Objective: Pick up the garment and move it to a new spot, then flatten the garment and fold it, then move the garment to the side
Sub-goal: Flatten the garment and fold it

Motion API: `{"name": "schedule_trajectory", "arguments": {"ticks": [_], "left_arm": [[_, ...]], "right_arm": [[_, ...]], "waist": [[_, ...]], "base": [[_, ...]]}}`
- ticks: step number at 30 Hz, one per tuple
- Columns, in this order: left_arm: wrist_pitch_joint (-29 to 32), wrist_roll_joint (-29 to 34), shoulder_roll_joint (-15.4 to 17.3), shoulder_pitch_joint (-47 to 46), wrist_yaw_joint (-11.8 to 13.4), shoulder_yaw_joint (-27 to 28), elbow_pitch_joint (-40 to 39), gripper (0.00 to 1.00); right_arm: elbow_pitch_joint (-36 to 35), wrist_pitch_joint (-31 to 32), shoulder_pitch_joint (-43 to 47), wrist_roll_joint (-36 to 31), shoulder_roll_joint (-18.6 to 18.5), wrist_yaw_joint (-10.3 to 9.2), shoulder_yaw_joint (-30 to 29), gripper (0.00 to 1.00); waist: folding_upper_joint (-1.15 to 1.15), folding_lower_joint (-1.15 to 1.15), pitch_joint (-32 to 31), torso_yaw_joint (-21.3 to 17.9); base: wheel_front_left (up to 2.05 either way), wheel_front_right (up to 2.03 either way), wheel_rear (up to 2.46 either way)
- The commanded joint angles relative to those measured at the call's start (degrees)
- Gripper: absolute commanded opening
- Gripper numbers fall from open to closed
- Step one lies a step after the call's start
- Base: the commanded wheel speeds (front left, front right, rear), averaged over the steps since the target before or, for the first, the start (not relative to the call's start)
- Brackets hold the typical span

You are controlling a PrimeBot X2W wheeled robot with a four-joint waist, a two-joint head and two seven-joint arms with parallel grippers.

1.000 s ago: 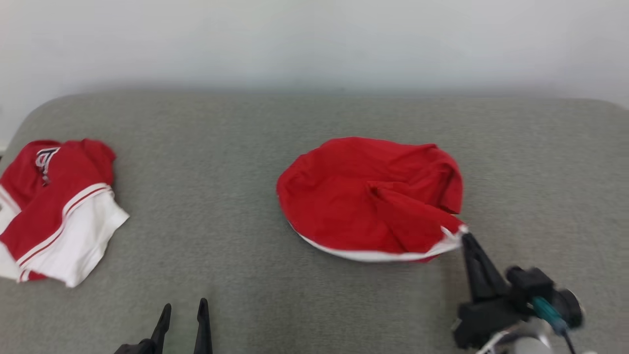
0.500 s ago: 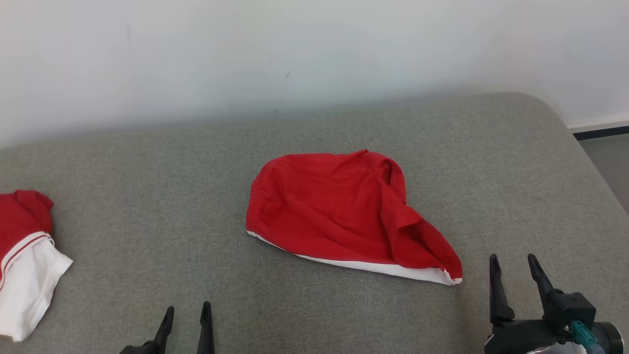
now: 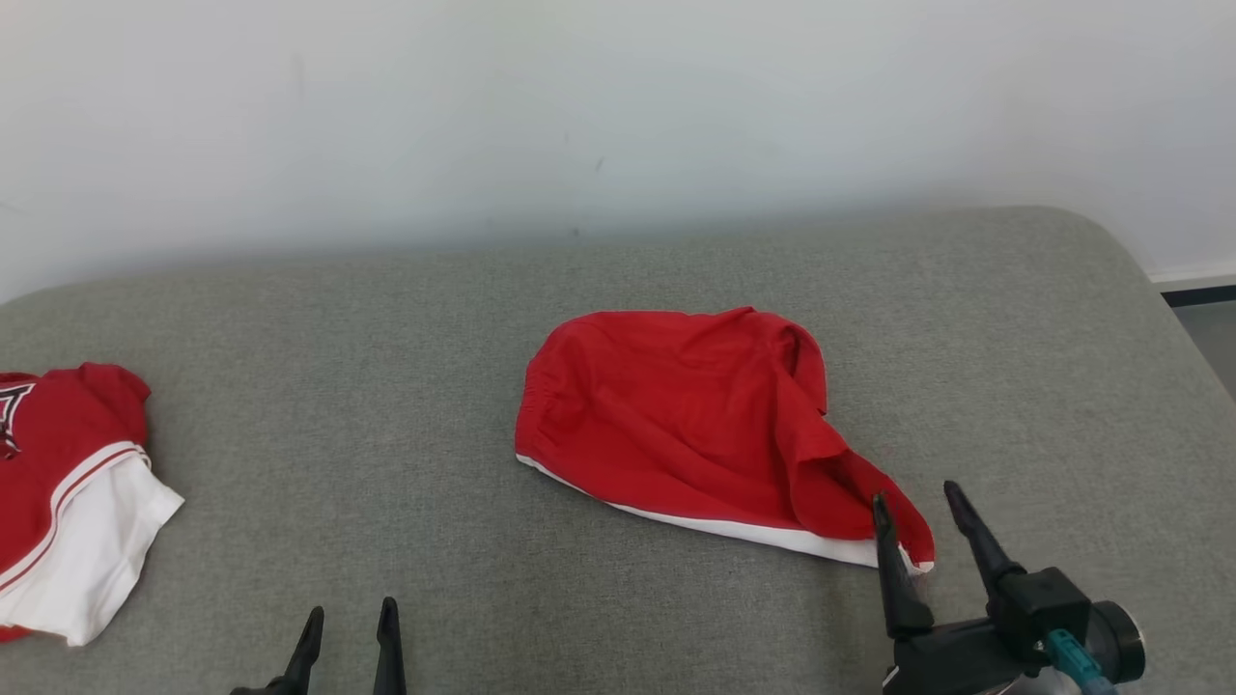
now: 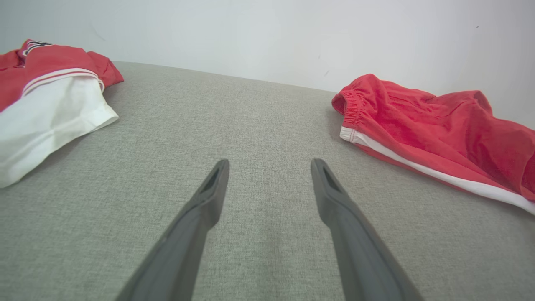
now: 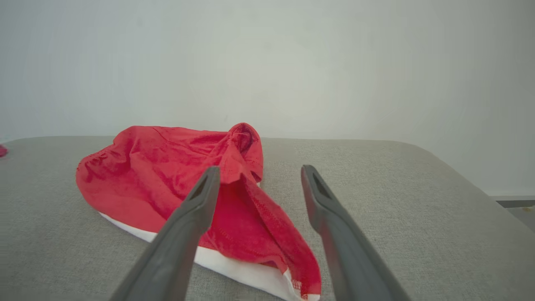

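Observation:
The garment [image 3: 676,425] is a pair of red shorts with a white side stripe, lying rumpled in the middle of the grey cushion [image 3: 386,386]. One corner trails toward the front right. My right gripper [image 3: 914,494] stands open just above that corner, its fingers either side of the tip and holding nothing. In the right wrist view the garment [image 5: 167,175] lies ahead and left of the open right gripper [image 5: 260,169]. My left gripper [image 3: 352,608] is open at the front left, well clear of the garment [image 4: 439,121], and the left wrist view shows the left gripper [image 4: 271,163] over bare cushion.
A second red and white garment [image 3: 68,492] lies at the cushion's left edge and also appears at the left of the left wrist view [image 4: 46,96]. A pale wall [image 3: 618,116] runs behind. The cushion's rounded right edge drops to the floor [image 3: 1207,328].
My right gripper let go of the garment's corner and opened, then came back left over that corner. The head camera has shifted. The left gripper stayed put.

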Motion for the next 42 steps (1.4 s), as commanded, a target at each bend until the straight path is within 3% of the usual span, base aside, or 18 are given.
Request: {"name": "schedule_trajectory", "arguments": {"ticks": [1, 12, 19, 29, 30, 31, 32, 33, 39, 42], "left_arm": [[-0.2, 0.6, 0.0, 0.6, 0.2, 0.0, -0.4, 1.0], [-0.2, 1.1, 0.0, 0.0, 0.9, -0.9, -1.9, 1.0], [-0.2, 0.6, 0.0, -2.8, 0.7, -2.3, -2.3, 1.0], [-0.2, 0.2, 0.0, -4.9, 0.2, -3.3, -1.1, 1.0], [-0.2, 0.3, 0.0, -4.9, 0.2, -3.2, -1.1, 1.0], [-0.2, 0.3, 0.0, -4.9, 0.1, -3.2, -1.0, 1.0], [-0.2, 0.2, 0.0, -4.9, 0.1, -3.2, -0.9, 1.0], [-0.2, 0.0, 0.0, -5.0, 0.1, -3.1, -0.8, 1.0], [-0.2, -0.5, 0.0, -4.0, 0.4, -2.7, -0.5, 1.0], [-0.2, -1.1, 0.0, -3.3, 0.3, -2.5, -0.3, 1.0]], "right_arm": [[0.2, 0.0, 0.8, 0.4, 0.0, -0.13, 0.4, 1.0], [2.6, 0.0, -0.3, 0.1, 0.1, -0.14, 2.6, 1.0], [7.0, 0.0, -4.5, 0.0, 0.1, -0.13, 5.2, 1.0], [13.8, 0.0, -10.3, 1.0, 0.1, -0.14, 4.3, 1.0], [14.2, 0.0, -10.9, 0.8, 0.1, -0.13, 4.4, 0.94], [14.5, 0.0, -11.4, 0.7, 0.1, -0.13, 4.4, 0.72], [14.7, 0.0, -11.7, 0.3, 0.0, -0.14, 4.7, 0.11], [14.6, 0.0, -12.1, 0.5, 0.1, -0.13, 5.0, 0.0], [5.2, 0.0, -13.4, 6.1, 0.1, -0.14, 9.2, 0.0], [-0.5, 0.0, -13.2, 8.9, -0.1, -0.14, 6.3, 0.0]], "waist": [[0.0, 0.01, 0.1, 0.5], [0.0, 0.01, 1.5, 2.0], [0.0, 0.01, 5.8, 3.6], [0.0, 0.01, 8.7, 6.7], [0.0, 0.01, 8.8, 6.8], [0.0, 0.01, 8.9, 7.0], [0.0, 0.01, 9.0, 7.1], [0.0, 0.01, 9.0, 7.3], [0.0, 0.01, 8.2, 6.8], [0.0, 0.01, 7.5, 6.0]], "base": [[0.0, 0.0, 0.0], [0.0, 0.0, 0.0], [0.0, 0.0, 0.0], [0.0, 0.0, 0.0], [0.0, 0.0, 0.0], [0.0, 0.0, 0.0], [0.0, 0.0, 0.0], [0.0, 0.0, 0.0], [0.0, 0.0, 0.0], [0.0, 0.0, 0.0]]}}
